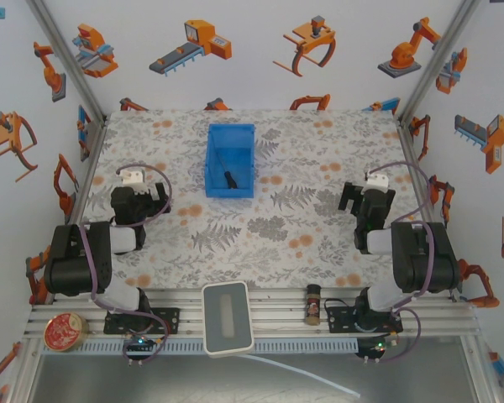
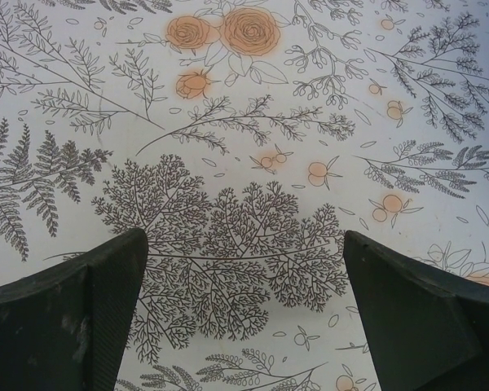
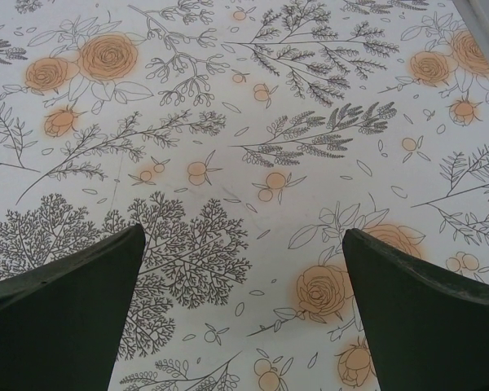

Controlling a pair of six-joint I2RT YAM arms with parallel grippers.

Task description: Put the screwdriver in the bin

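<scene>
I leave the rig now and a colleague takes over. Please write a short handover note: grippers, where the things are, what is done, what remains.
Left gripper: open, nothing between the fingers, above the floral table cover.
Right gripper: open, empty too, above the cover.
Screwdriver: lies inside the bin, at the far centre of the cover.
Done: the screwdriver is in the bin; both grippers are apart from it.
Left: nothing, as far as the top view shows.

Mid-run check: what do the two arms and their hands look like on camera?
Both the left arm and right arm are mostly black with silvery-white joint sections. A thin purple cable loops along each, and a small white block sits near each tip. In the wrist views, the left hand and right hand are each two dark, matte wedges.
</scene>
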